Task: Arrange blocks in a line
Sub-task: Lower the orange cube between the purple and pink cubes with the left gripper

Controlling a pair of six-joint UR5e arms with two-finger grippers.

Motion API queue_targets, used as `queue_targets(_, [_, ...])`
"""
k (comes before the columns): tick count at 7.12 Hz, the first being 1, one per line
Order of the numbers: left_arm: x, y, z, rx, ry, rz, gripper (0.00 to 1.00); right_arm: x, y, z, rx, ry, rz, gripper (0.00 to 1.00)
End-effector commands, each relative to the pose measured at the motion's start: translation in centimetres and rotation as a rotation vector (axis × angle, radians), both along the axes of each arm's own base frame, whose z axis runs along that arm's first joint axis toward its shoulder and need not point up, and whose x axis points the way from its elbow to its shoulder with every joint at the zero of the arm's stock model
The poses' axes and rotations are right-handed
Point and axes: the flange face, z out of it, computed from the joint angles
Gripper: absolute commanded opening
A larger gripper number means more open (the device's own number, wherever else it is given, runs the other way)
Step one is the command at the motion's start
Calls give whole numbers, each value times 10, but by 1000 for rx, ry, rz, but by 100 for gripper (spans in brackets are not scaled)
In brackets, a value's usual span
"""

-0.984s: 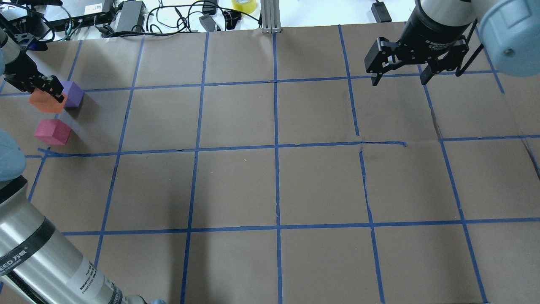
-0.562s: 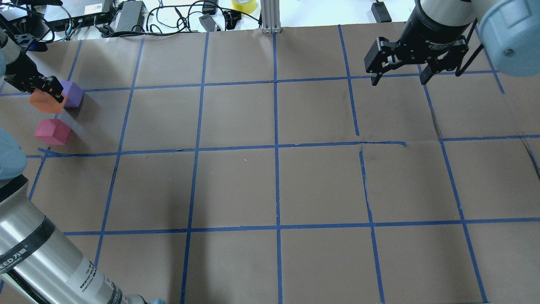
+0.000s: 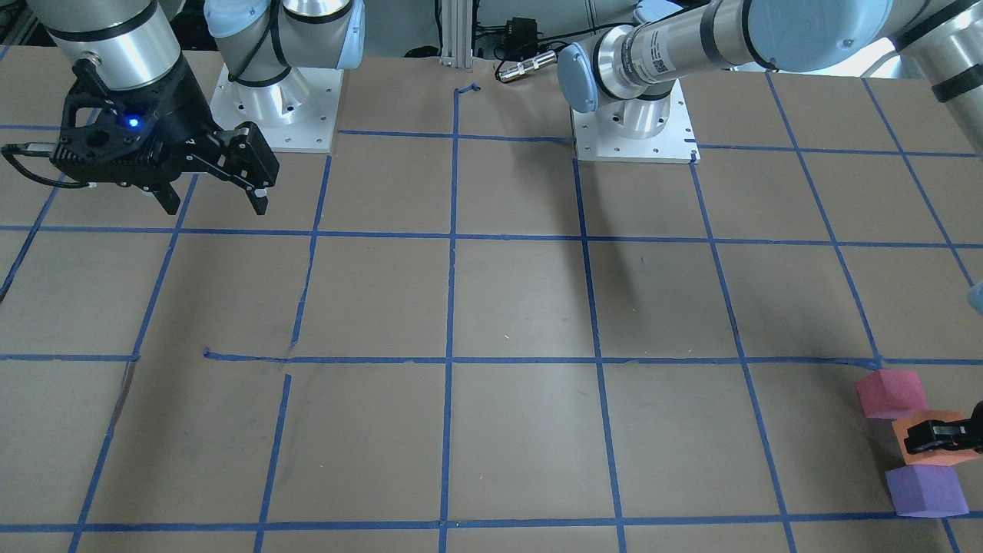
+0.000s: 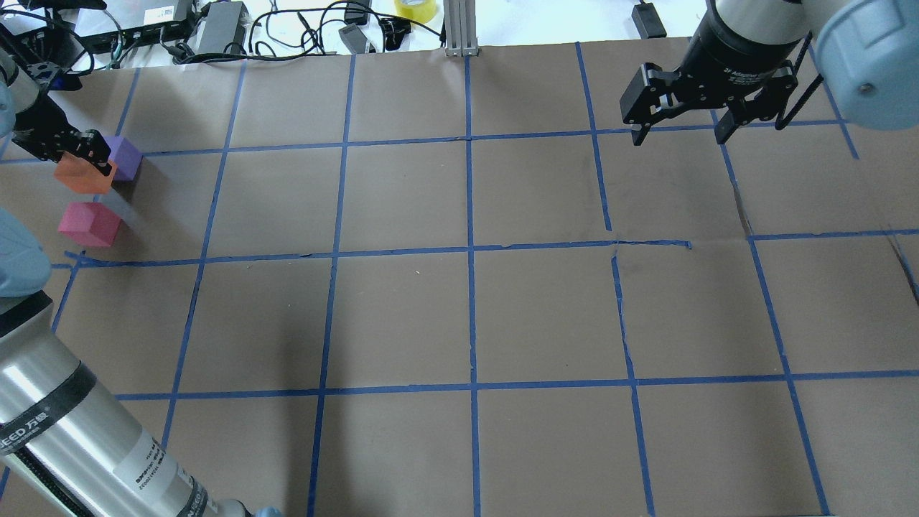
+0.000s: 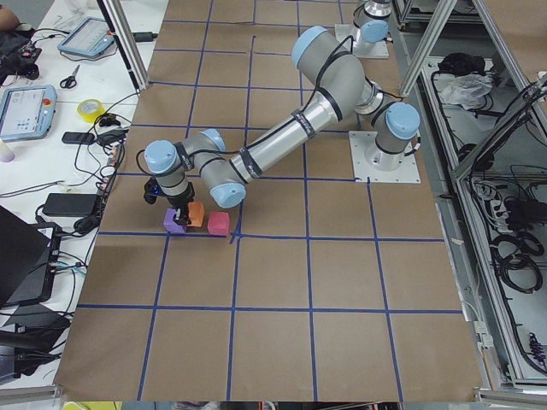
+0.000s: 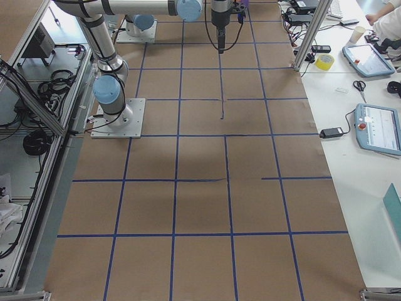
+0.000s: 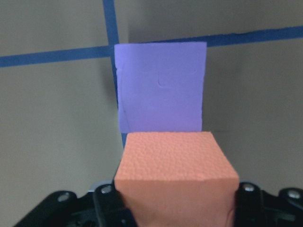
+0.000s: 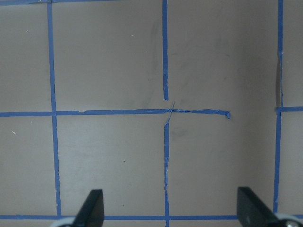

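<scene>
Three foam cubes sit at the table's far left in the overhead view. My left gripper is shut on the orange block and holds it between the purple block and the red-pink block. In the left wrist view the orange block sits between the fingers, just short of the purple block. The front view shows the red-pink, orange and purple blocks roughly in a row. My right gripper is open and empty, far off at the back right.
Brown paper with a blue tape grid covers the table. Cables, power bricks and a yellow tape roll lie beyond the far edge. The two arm bases stand at the robot's side.
My left gripper has come down a little with the orange block between the purple and red-pink blocks. The right arm has not moved.
</scene>
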Motion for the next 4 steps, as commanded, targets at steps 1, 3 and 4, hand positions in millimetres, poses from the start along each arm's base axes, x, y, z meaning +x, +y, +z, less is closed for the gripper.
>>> queue_targets(1, [-1, 3, -11, 18, 11, -1, 0, 0, 0, 0, 0, 0, 0, 100])
queue_targets(3, [-1, 5, -30, 44, 17, -8, 0, 0, 0, 0, 0, 0, 0, 100])
queue_targets(4, [-1, 5, -36, 44, 17, -10, 0, 0, 0, 0, 0, 0, 0, 100])
